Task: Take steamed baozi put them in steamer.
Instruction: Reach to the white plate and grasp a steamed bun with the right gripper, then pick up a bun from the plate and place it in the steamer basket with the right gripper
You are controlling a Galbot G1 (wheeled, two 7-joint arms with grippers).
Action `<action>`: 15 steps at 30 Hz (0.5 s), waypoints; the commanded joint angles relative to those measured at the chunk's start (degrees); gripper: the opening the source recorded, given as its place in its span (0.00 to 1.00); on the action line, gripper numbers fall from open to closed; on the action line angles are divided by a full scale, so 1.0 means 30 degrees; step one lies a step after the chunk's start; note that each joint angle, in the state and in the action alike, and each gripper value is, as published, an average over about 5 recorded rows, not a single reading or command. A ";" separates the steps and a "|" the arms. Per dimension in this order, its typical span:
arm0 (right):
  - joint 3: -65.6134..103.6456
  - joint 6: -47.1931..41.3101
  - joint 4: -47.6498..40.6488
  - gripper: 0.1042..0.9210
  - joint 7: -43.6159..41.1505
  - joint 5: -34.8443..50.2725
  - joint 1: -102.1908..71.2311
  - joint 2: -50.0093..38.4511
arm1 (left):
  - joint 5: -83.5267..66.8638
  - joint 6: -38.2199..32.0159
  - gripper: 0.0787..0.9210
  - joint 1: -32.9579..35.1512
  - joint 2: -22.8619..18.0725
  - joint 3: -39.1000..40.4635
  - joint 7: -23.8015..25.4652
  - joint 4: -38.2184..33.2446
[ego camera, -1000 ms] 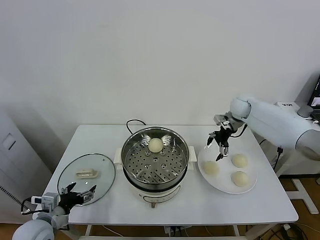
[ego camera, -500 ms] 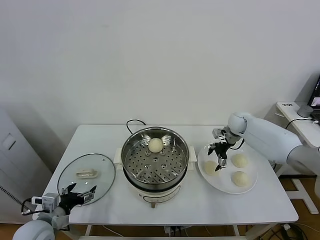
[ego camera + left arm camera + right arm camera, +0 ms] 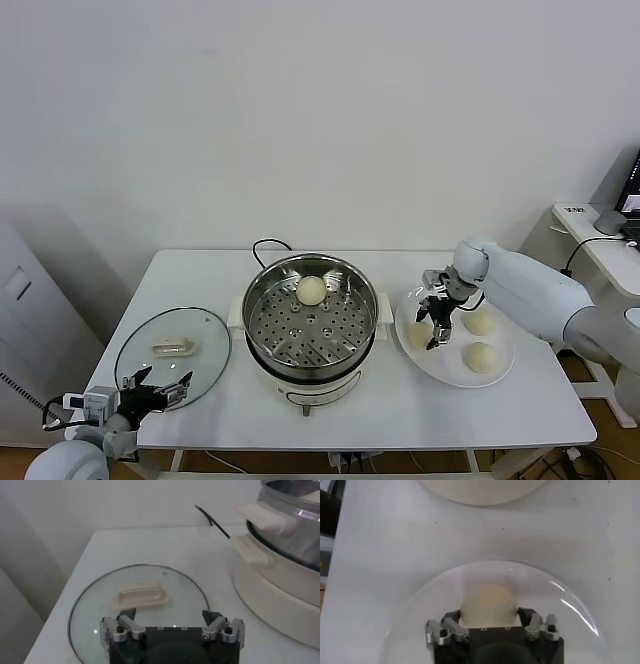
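The left gripper [image 3: 160, 388] hangs parked off the table's [image 3: 200, 420] front left corner, fingers spread wide, just beside the glass lid [image 3: 172, 354]. In the middle, the steamer [image 3: 311, 322] holds 1 bun [image 3: 312, 290] at the back of its perforated tray. At the right, the right gripper [image 3: 437, 322] has come lower than 1 second ago and now sits over the plate [image 3: 455, 375], which carries 3 buns. Its fingers stand wide apart, straddling the leftmost bun [image 3: 487, 605], not closed on it. The other 2 buns [image 3: 479, 322] [image 3: 481, 357] lie just to its right.
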 commanded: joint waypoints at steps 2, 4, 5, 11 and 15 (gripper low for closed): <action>0.0836 -0.0021 -0.0274 0.50 0.0169 -0.0292 -0.0452 0.0027 | 0.0005 0.0013 0.88 0.0014 -0.0013 -0.0008 -0.0009 -0.0020; 0.0787 -0.0038 -0.0135 0.48 0.0055 -0.0111 -0.0262 -0.0099 | 0.0006 0.0049 0.88 0.0005 -0.0013 -0.0009 -0.0041 -0.0042; 0.0666 -0.0055 0.0011 0.48 -0.0047 0.0026 -0.0075 -0.0212 | 0.0006 0.0071 0.88 0.0001 -0.0012 -0.0008 -0.0060 -0.0053; -0.1961 -0.0355 0.2277 0.48 -0.1161 0.2196 0.3148 -0.1474 | 0.0012 0.0173 0.88 -0.0004 -0.0003 0.0018 -0.0164 -0.0070; -0.5420 -0.0998 0.4653 0.48 -0.1998 0.5108 0.7398 -0.2377 | 0.0012 0.0171 0.88 -0.0042 0.0042 0.0022 -0.0174 -0.0050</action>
